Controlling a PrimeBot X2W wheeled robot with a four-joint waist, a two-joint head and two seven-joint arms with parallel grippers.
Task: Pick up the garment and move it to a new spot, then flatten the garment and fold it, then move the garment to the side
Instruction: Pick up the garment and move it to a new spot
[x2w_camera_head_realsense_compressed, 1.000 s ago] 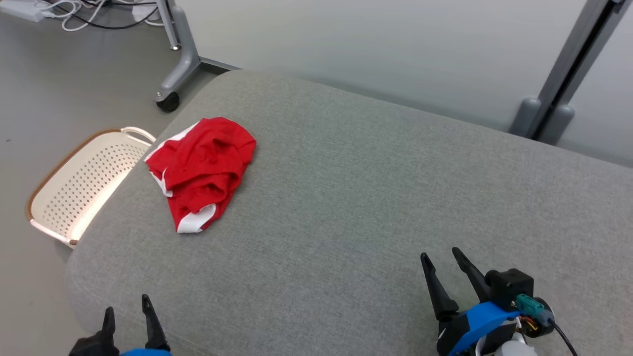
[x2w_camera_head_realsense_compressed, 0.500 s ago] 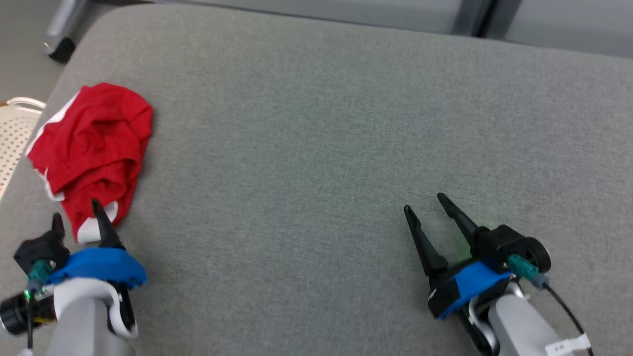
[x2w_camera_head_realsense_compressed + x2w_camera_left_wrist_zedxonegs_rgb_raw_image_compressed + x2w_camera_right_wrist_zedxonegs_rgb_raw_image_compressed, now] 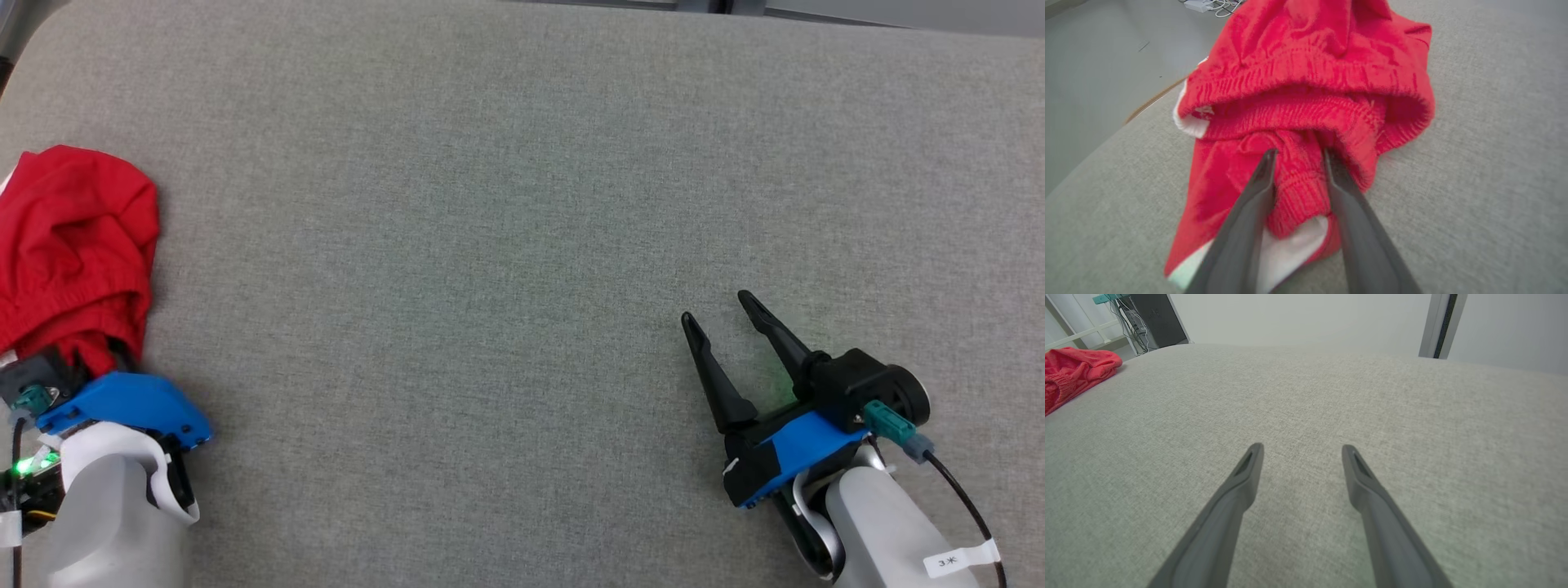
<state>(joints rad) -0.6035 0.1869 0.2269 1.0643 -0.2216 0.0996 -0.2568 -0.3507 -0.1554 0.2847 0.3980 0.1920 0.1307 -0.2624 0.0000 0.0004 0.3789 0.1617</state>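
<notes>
Garment (image 3: 1310,73) bunched inside your left pincer (image 3: 1298,154) for the lift, jaws part-open, bite unclear; right pincer (image 3: 717,306) well apart, wide, empty.

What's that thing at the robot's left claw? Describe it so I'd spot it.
On the big grey cushion, look to its left edge, where the left gripper straddles a fold. There lies the garment: a crumpled bright red heap with white trim, vivid against the plain grey.

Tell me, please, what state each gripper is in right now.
Left gripper: jaws astride a fold of the garment; grip cannot be told.
Right gripper: open, holding nothing.
</notes>
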